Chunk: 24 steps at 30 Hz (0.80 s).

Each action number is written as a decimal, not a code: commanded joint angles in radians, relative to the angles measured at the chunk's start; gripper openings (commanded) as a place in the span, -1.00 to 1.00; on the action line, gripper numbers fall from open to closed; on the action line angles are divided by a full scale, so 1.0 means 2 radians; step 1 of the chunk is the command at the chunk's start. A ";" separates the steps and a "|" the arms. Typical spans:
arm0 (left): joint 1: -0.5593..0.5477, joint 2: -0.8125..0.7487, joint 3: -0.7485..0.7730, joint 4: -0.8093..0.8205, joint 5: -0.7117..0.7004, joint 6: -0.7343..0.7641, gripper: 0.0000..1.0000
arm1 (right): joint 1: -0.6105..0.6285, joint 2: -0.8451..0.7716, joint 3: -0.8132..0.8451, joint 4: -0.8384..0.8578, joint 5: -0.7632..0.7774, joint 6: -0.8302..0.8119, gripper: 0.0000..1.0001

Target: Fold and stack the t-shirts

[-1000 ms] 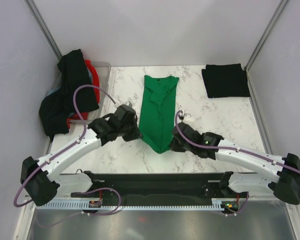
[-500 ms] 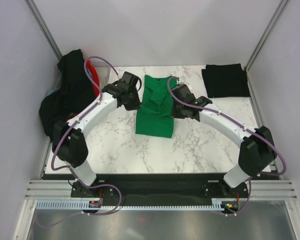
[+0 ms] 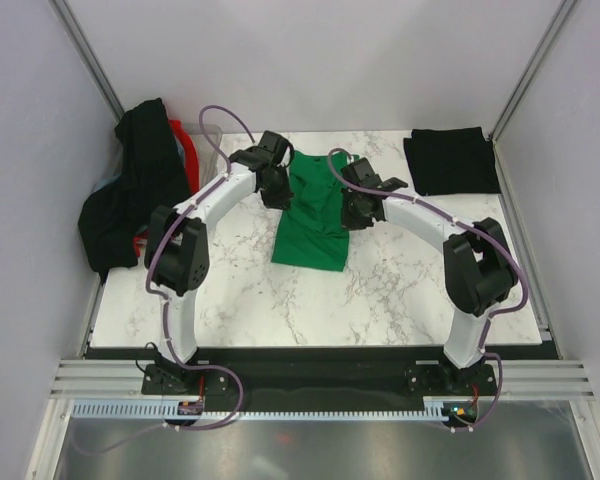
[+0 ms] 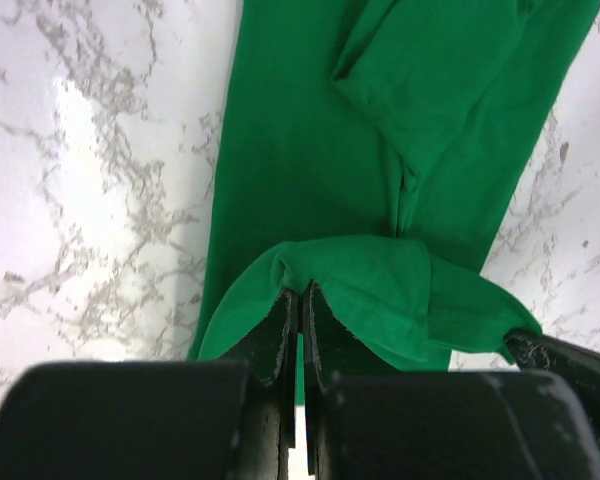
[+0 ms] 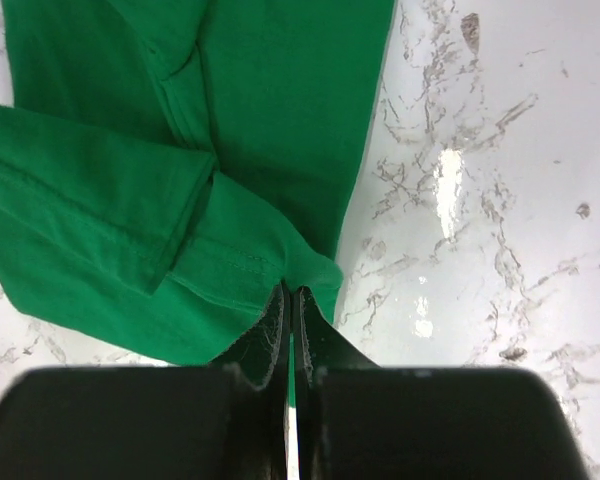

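The bright green t-shirt [image 3: 315,215] lies on the marble table, folded narrow, with its lower part doubled back over the upper part. My left gripper [image 3: 278,192] is shut on the shirt's hem at its left side; the pinched cloth shows in the left wrist view [image 4: 310,285]. My right gripper [image 3: 354,214] is shut on the hem at the right side, seen in the right wrist view [image 5: 292,282]. A folded black t-shirt [image 3: 450,160] lies at the back right. Black shirts [image 3: 140,190] and a red one [image 3: 188,150] hang over the tub at the back left.
The translucent plastic tub [image 3: 212,140] stands at the back left corner under the pile of shirts. Grey walls close in the table on the left, right and back. Bare marble [image 3: 280,300] lies in front of the green shirt.
Both grippers have carried the green shirt's bottom hem from the near side up towards the collar, folding the shirt in half. Both arms are now stretched far out.
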 commanded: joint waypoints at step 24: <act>0.062 -0.061 -0.011 -0.063 0.073 0.043 0.18 | -0.059 -0.083 -0.094 0.103 -0.146 0.029 0.64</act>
